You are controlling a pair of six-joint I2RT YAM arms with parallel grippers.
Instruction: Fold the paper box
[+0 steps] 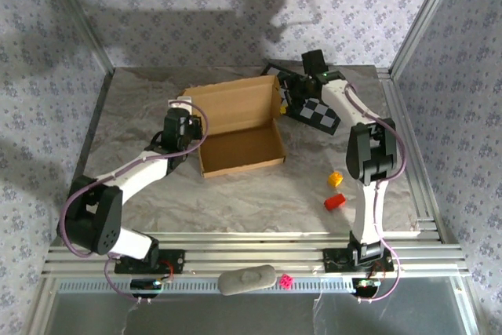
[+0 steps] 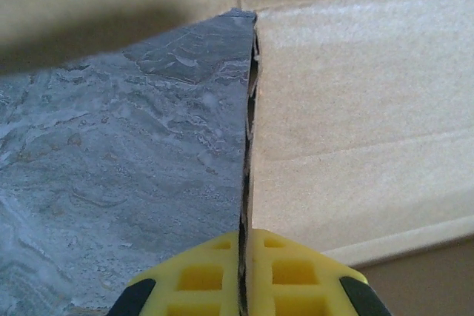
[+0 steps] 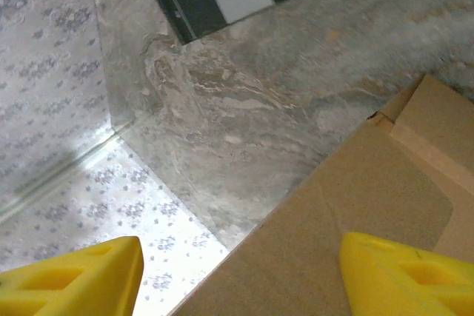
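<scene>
Left pincer [image 2: 246, 246], yellow-fingered, is clamped on the 9 o'clock side wall of the plain brown cardboard mailer box [image 1: 235, 127]. That box sits mid-way on the grey marbled table [image 1: 235, 194], its tray toward 6 o'clock and its lid flap spread toward 12. Right pincer [image 3: 241, 257] hangs with jaws wide apart over the lid's 2 o'clock corner, near the black-and-white checkered board [image 1: 318, 111].

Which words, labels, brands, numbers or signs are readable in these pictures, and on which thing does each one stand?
No text can be read anywhere.
Box: plain brown cardboard, no print on the sides that show.
Checkered board: only black and white squares, no letters or numbers.
</scene>
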